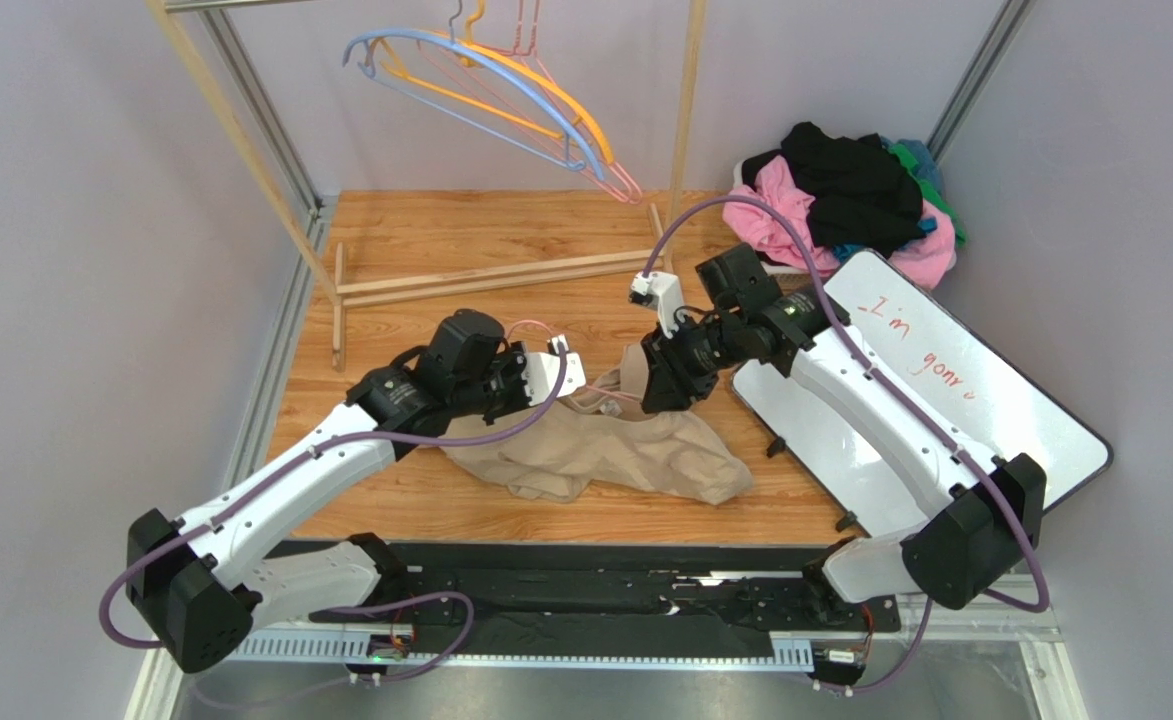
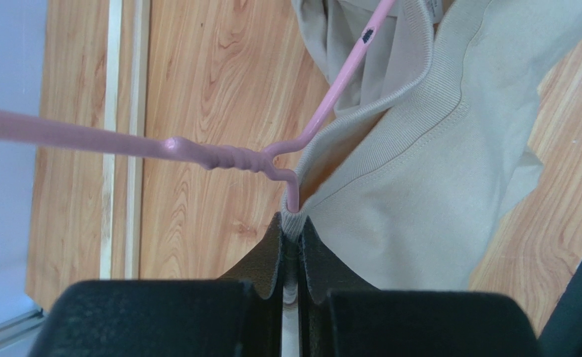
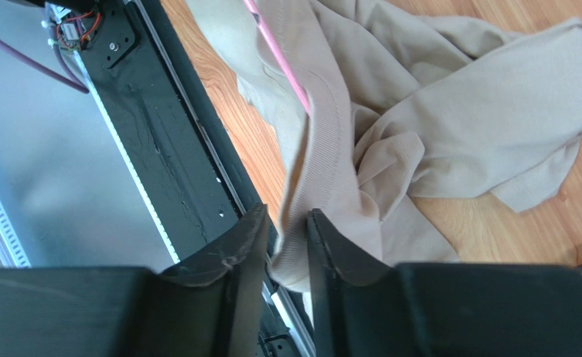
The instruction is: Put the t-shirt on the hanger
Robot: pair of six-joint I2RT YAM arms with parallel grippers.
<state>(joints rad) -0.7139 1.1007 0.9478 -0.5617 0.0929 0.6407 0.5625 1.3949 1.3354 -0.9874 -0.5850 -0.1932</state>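
Found left gripper pressed together on the hanger, pink wire running down between the black jaws at lower centre of the left wrist view, with the ribbed edge of the collar nipped in alongside. Found right gripper parted a little, showing a narrow gap, with the collar band of the t-shirt hanging in that gap against the inner faces.

Saw left arm stretched from lower left of the top view up toward centre, wrist low over the cloth. Saw right arm reaching from lower right up and leftward, wrist bent down, gripper near the left one.

Noted t-shirt lying crumpled on the wooden table at centre of the top view, neck end raised between the 2 grippers, 1 hanger arm threaded inside the collar. Noted thin round wire with a twisted neck, soft tan knit with a stitched ribbed collar, pale wood grain, matte black jaws.
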